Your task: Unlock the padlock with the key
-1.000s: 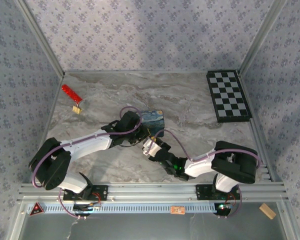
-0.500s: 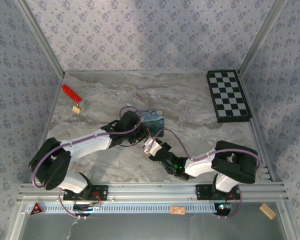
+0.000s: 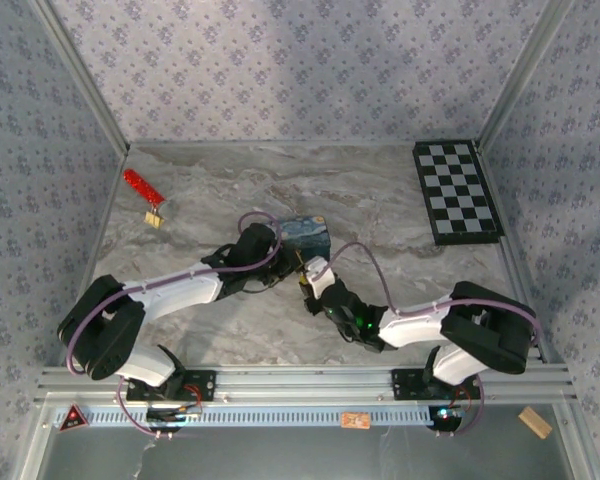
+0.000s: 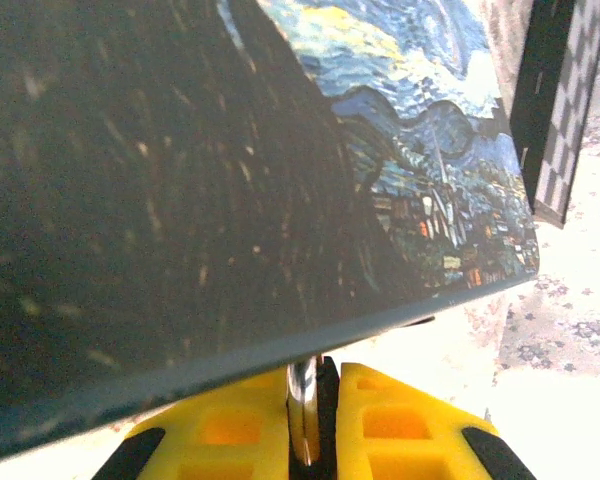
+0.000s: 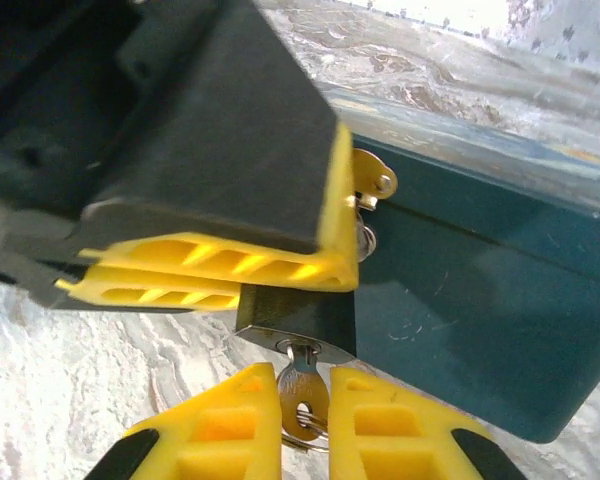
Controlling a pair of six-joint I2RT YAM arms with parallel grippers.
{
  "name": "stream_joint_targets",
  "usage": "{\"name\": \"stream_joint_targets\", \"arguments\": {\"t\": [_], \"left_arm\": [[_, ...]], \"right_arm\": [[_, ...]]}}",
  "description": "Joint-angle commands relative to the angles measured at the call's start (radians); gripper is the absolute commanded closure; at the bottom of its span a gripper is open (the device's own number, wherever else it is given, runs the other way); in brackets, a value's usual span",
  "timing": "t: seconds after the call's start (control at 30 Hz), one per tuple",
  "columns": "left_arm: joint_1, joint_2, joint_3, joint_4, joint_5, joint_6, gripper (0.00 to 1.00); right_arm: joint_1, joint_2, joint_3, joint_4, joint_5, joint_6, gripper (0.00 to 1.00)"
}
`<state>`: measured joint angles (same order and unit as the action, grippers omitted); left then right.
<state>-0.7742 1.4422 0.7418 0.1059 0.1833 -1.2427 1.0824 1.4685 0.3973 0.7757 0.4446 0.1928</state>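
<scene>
Right claw pinching key | left claw gripping padlock

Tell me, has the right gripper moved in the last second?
Yes. The right gripper moved away from the near rail, up toward the blue box.

Dark padlock, blue painted box
</scene>
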Motion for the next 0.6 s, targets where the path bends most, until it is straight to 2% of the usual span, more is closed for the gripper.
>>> {"name": "stream_joint_targets", "arguments": {"t": [0.0,0.17,0.57], "left_arm": [[0.006,0.007,-0.022,0.090,0.019,0.028,1.00],[0.016,0.038,-0.029,0.162,0.047,0.050,1.00],[0.030,0.064,-0.038,0.189,0.066,0.043,1.00]], "right_arm": [[-0.090,-0.040,-0.039,0.047,-0.104,0.251,0.95],[-0.173,-0.004,-0.087,0.155,-0.247,0.426,0.96],[-0.225,0.067,-0.126,0.265,-0.332,0.493,1.00]]}}
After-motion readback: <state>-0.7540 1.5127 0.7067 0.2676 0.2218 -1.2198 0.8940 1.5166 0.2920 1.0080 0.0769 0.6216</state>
